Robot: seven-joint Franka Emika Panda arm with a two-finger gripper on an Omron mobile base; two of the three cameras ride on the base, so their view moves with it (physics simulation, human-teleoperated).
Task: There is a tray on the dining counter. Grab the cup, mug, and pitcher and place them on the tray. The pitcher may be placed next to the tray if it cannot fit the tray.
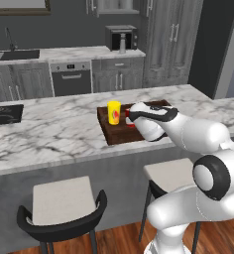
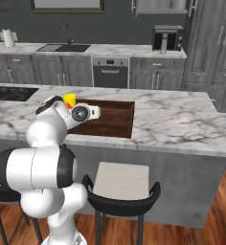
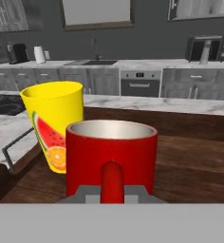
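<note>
Just now the hand (image 3: 112, 198) sits low over the dark wooden tray (image 1: 120, 134), its jaws drawn narrow around the loop handle of the red mug (image 3: 112, 156). In the hand view that handle runs straight down between the two grey fingertips (image 3: 85, 193), and the mug's pale inside shows over the rim. Whether the mug's base touches the tray floor I cannot tell.

Just beside the mug, to its left in the hand view and a little farther off, stands the yellow cup (image 3: 53, 122), upright on the tray, with a watermelon and orange slice printed on its side. From the left base view the cup (image 1: 113, 112) stands near the tray's left end, and a sliver of red shows just past the white wrist.

The tray lies on the dining worktop (image 1: 54, 129), close to the edge facing the robot, its long side along that edge. Two stools (image 1: 64, 206) stand below the worktop's grey front.
</note>
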